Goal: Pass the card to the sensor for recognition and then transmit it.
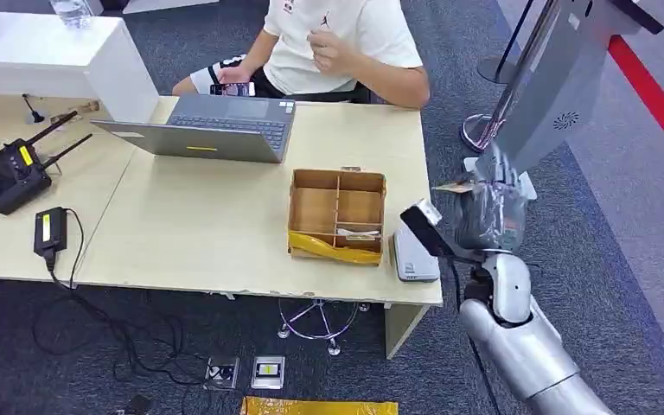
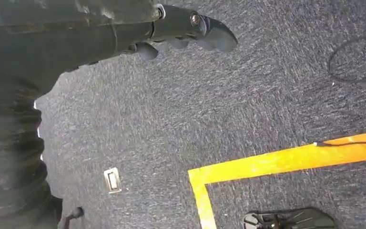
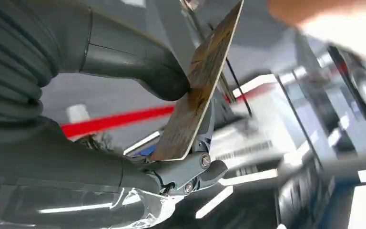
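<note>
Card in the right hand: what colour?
Brownish tan, mottled; the card shows best in the right wrist view.

My right arm (image 1: 527, 346) is smooth silver with a rounded white wrist joint. My right hand (image 1: 484, 207) wears a clear plastic wrap, has a grey ribbed cover, thick grey thumb (image 3: 138, 59), and silver screws. My left hand (image 2: 181, 28) is dark grey with one screw.
</note>
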